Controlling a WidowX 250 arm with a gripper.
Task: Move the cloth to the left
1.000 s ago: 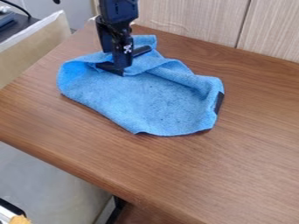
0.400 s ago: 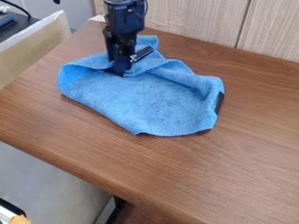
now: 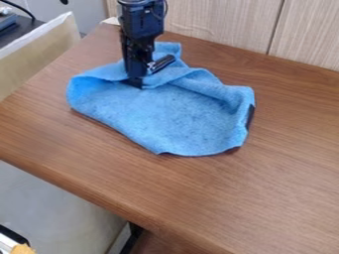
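Cloth (image 3: 179, 119) rumpled toward desk's (image 3: 278, 188) far left corner, gripper (image 3: 147, 75) at its folds. We can't tell if gripper's open.

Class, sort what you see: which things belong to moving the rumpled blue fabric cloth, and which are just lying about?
For the job:
blue cloth
black robot gripper, at the cloth
brown wood-grain table, beneath

Lying about:
thin black cable, upper left
small orange piece, lower-left corner

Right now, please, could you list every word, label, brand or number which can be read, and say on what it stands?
None can be read.
Blue cloth: no legible text, nor on its dark right-edge patch.
Gripper: nothing legible.
Table: no print visible.
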